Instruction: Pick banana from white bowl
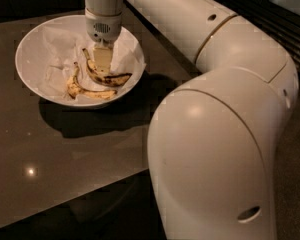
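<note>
Reaching into the white bowl [21, 64], the gripper [102, 60] sat over the blotchy banana [113, 79] lying there; whether it was open or closed could not be told. Gripping mid-body, then lifting straight, seemed wisest.

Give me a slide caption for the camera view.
Gripper reaches into the white bowl over the blotchy banana; a thinner banana lies beside it.

The dark glossy table [65, 154] carries the white bowl [21, 66], the end effector [103, 66] poised inside it.

Dark glossy tbl [90, 149] w/ light glint [30, 172]
</note>
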Robot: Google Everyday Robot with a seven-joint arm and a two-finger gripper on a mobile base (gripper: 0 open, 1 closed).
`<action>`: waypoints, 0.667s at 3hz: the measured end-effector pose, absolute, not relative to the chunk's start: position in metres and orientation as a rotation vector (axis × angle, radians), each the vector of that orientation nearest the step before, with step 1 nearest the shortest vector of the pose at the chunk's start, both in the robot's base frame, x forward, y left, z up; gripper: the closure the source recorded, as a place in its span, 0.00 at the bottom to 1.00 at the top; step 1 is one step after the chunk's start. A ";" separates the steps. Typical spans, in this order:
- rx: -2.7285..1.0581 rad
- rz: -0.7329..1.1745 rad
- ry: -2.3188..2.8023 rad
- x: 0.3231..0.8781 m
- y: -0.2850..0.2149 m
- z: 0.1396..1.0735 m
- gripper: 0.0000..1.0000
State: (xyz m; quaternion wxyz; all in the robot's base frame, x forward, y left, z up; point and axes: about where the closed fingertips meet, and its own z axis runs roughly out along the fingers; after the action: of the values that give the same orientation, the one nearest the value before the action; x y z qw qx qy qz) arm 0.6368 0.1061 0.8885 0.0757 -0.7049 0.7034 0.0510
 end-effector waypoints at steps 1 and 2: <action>-2.120 0.159 2.117 0.635 0.108 0.885 0.55; -2.130 0.164 2.121 0.633 0.109 0.881 0.56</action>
State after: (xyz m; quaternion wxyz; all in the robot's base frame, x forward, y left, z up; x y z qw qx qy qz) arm 0.6329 0.1090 0.8811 0.0655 -0.7061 0.7030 0.0543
